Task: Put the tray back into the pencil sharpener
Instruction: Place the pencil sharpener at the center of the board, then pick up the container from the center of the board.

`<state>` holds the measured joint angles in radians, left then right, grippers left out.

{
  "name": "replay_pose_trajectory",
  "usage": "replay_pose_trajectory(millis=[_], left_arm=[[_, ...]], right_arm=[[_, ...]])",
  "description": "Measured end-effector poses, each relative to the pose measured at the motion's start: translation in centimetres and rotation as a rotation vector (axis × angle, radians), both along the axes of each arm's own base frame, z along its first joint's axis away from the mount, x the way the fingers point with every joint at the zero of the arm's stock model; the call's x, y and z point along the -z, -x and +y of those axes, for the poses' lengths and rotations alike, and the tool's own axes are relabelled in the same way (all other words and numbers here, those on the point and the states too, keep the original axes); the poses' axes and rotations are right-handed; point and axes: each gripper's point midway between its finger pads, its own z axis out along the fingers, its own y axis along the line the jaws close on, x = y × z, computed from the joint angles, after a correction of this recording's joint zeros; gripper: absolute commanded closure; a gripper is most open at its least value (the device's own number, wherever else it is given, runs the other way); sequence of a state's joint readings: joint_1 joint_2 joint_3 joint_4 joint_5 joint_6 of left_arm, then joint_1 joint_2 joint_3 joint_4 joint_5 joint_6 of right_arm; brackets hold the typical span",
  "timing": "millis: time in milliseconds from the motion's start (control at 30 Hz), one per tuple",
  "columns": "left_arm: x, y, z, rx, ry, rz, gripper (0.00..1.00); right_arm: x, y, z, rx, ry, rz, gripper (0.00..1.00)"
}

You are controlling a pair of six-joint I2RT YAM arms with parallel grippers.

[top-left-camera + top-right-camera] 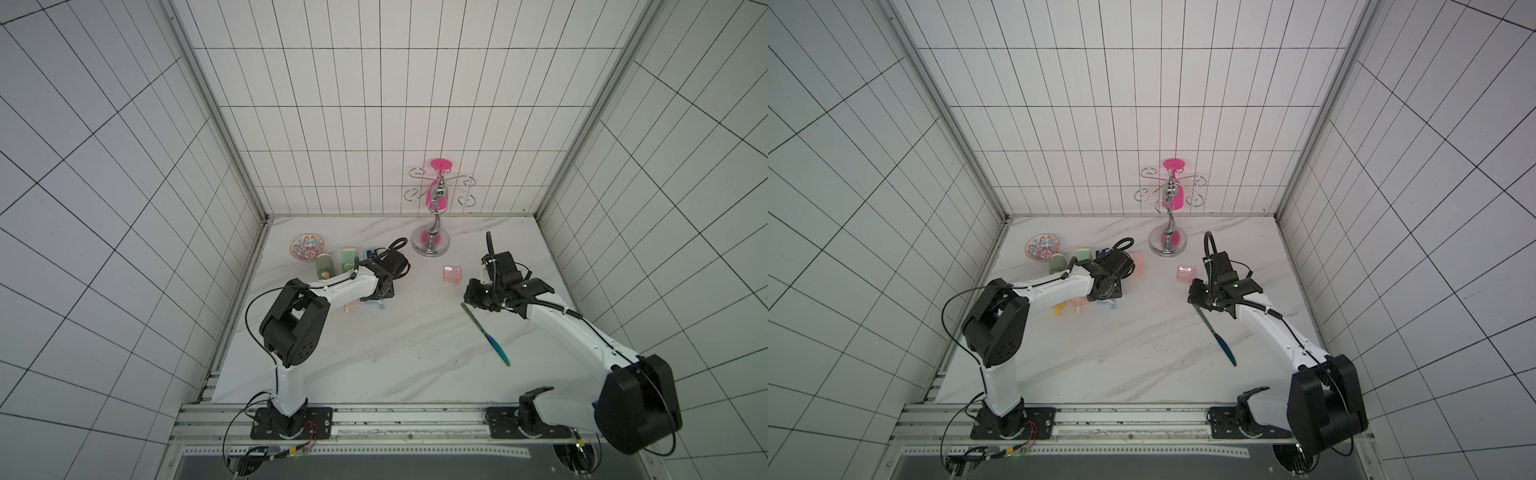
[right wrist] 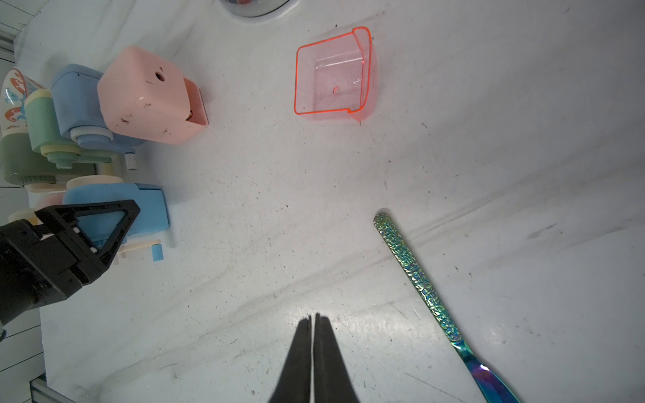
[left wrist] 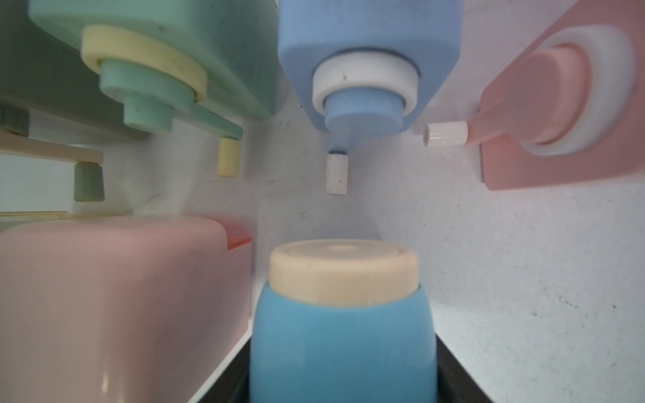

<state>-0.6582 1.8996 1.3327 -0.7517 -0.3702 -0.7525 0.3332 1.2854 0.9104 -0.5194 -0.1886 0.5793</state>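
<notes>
Right gripper hovers empty, fingers pressed together, pink tray lying loose just ahead — best to spread, pinch one wall and carry it level into the pink sharpener — left gripper over the blue sharpener, finger spread unclear.

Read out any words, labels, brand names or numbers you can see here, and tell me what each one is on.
No readable text anywhere in these views.
The pink pencil sharpener, the clear pink tray and the iridescent utensil show no lettering.
The patterned bowl carries ornament only, no words.
</notes>
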Motion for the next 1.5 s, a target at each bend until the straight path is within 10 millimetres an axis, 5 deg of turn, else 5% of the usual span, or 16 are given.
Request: replay_pose_trajectory(millis=[567,900,1100,1267,1500], left_arm=[[-0.8,-0.3,0.1,0.016,-0.005,-0.023,0.22],[-9.3,-1.5,-0.3,0.092,0.055,-0.256,0.25],[-14.3,-3.5,1.3,0.167,0.075,-0.433,0.26],[-16.6,-4.3,1.9,0.275,0.103,-0.544,0.25],[-19.1,-2.5,0.5,0.457,0.162,-0.713,0.25]], right_arm=[[0.0,0.0,0.0,-0.001,0.000,0.001,0.90],[0.0,0.0,0.0,-0.002,0.002,0.001,0.88],[0.1,0.1,-0.2,0.002,0.013,0.004,0.87],[0.5,-0.2,-0.8,0.026,0.039,0.009,0.79],[2.9,-2.4,-1.6,0.095,0.061,0.070,0.67]])
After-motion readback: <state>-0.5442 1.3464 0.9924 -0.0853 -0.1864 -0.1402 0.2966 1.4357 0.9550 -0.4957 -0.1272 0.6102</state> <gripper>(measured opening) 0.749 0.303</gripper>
